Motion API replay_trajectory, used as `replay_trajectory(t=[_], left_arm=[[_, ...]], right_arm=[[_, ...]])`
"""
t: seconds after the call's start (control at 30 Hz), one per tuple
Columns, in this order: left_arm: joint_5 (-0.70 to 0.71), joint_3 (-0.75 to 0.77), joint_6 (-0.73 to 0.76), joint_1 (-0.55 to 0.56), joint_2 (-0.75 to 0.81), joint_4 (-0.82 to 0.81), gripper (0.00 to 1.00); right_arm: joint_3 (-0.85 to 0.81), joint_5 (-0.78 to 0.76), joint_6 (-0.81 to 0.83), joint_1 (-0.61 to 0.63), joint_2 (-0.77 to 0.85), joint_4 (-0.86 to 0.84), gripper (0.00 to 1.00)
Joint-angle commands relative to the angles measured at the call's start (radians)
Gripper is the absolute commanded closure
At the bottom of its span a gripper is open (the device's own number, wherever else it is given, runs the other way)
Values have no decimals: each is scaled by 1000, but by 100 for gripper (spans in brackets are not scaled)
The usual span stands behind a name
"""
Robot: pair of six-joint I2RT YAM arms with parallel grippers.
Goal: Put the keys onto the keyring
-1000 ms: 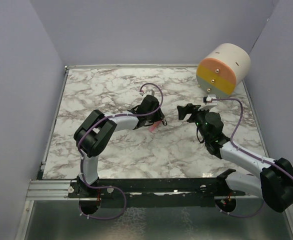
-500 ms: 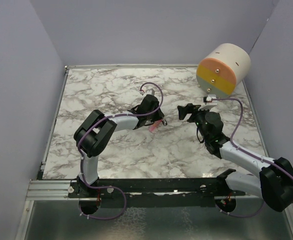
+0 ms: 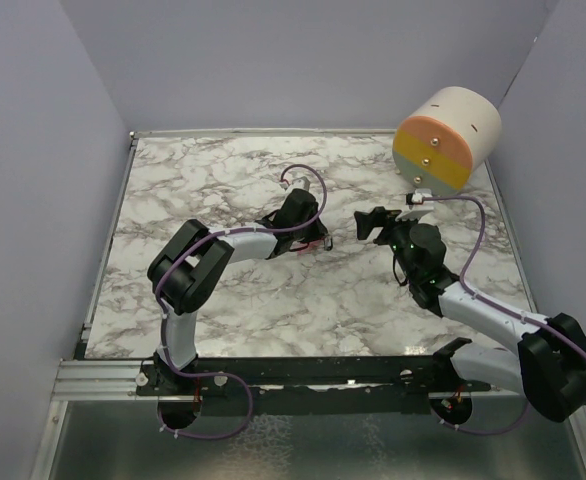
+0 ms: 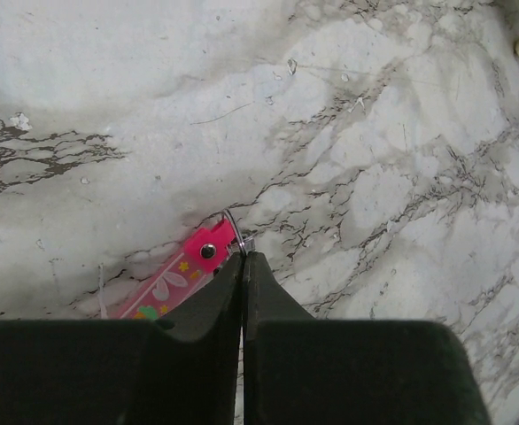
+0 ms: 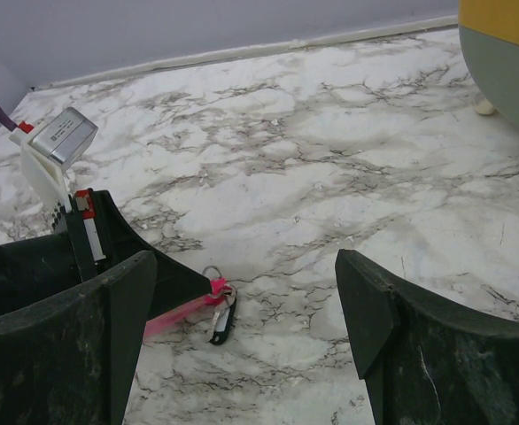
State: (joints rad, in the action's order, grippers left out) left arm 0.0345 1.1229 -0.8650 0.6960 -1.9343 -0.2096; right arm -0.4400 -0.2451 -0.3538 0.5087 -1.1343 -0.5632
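table (image 3: 223, 300): white marble, grey veins all over | keyring (image 5: 182, 312): pink strip flat on the marble near the middle, small metal ring at its end | key (image 5: 222, 324): tiny, dark, right beside that ring end, touching or not, can't tell | drum (image 3: 448, 140): cream, orange and yellow, far right corner

It was a robotics lab cell: plain lavender walls (image 3: 33, 150) boxed in a marble-patterned tabletop (image 3: 223, 180), and two cabled robot arms (image 3: 243, 243) stood bolted to a dark mounting rail (image 3: 323, 370) at that tabletop's near edge.
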Motion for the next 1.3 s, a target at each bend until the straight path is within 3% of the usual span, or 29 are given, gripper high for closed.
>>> replay_trajectory(t=[0.0, 0.4, 0.67, 0.87, 1.03, 1.27], left_arm=[[-19, -7, 6, 7, -12, -30, 99], [-43, -42, 24, -4, 20, -64, 100], [-294, -176, 45, -121, 125, -188, 100], [-432, -235, 96, -186, 226, -191, 100], [-526, -261, 99, -214, 306, -191, 100], [-609, -279, 61, -241, 345, -191, 100]], right_arm=[[-8, 14, 10, -4, -1, -31, 18], [-52, 45, 30, -6, -46, 27, 19], [-124, 210, 90, -7, -137, 83, 20], [-170, 326, 109, -9, -227, 88, 20], [-198, 466, 144, -9, -295, 78, 20], [-161, 513, 199, -10, -285, 16, 17]])
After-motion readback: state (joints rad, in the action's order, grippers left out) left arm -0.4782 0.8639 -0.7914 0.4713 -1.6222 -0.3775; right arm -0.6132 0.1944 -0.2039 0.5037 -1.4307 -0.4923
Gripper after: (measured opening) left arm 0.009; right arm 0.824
